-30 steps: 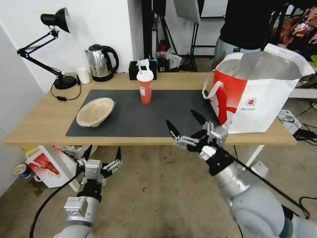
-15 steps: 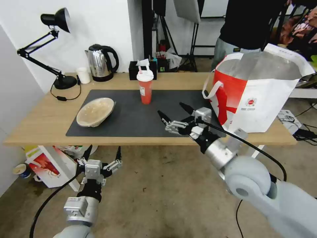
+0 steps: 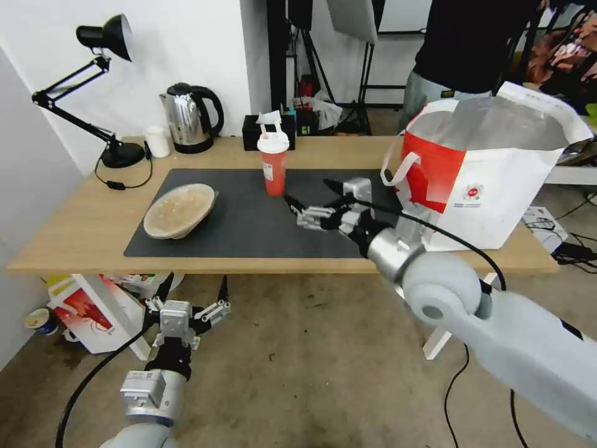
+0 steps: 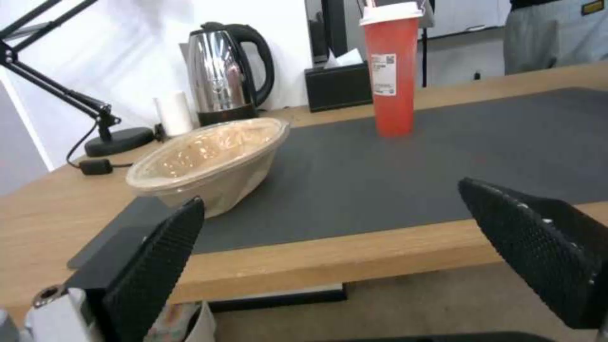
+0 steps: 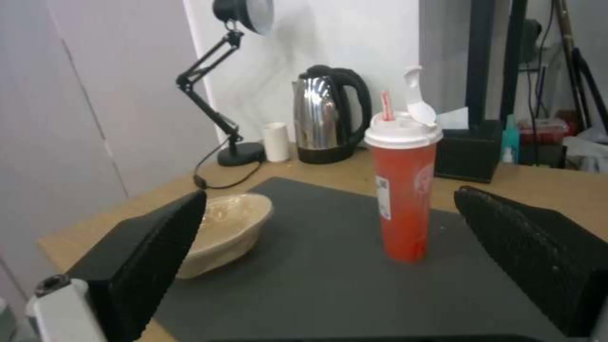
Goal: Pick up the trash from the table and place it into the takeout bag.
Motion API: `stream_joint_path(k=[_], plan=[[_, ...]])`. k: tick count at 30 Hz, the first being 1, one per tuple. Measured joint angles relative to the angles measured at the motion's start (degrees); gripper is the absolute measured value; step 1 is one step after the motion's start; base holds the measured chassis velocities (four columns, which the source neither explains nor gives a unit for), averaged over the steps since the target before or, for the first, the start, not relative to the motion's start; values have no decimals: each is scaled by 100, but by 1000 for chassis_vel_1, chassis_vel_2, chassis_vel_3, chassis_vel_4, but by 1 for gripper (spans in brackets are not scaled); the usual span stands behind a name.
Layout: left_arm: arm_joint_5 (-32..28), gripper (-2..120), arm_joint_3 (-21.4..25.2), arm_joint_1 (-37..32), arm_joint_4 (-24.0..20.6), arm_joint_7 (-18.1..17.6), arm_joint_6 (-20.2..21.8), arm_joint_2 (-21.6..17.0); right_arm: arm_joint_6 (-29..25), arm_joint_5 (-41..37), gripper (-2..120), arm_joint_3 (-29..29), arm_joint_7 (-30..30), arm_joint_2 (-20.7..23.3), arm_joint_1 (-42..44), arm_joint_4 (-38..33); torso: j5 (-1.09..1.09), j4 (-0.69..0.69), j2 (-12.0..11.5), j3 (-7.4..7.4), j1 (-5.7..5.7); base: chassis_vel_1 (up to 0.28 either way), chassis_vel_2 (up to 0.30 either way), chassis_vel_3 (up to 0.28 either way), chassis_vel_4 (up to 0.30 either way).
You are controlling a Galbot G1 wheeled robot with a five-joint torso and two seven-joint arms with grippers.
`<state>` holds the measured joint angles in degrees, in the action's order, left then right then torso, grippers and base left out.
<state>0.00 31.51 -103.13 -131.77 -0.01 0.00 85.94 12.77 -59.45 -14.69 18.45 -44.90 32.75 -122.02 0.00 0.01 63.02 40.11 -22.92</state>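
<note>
Red cup [image 3: 273,163] upright on mat [image 3: 249,224]; right claw [image 3: 309,197] spread beside.

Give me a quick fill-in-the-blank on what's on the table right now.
1. The right end effector hovers, fingers open, over the dark-grey ____.
2. The red straw cup stands ____.
3. The tan bowl lies to the robot's ____ of that cup.
4. The left end effector hovers in front of the ____ edge.

Answers: mat; upright; left; table

White wall [image 3: 186,50] behind; black desk lamp [image 3: 106,37] at left; bare concrete floor [image 3: 298,361]; tripod stands [image 3: 367,81] beyond.
</note>
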Motion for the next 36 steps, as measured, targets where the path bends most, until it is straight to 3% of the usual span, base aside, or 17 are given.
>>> stream_joint_path(k=[6,36], plan=[[0,100,0,0,0,0,0,0,114,2,100,-307,142,-323,-494,445,-1,-1,0,0,0,0,0,0,0],[0,100,0,0,0,0,0,0,261,10,100,-1101,161,-978,-1508,1418,0,0,0,0,0,0,0,0,0]])
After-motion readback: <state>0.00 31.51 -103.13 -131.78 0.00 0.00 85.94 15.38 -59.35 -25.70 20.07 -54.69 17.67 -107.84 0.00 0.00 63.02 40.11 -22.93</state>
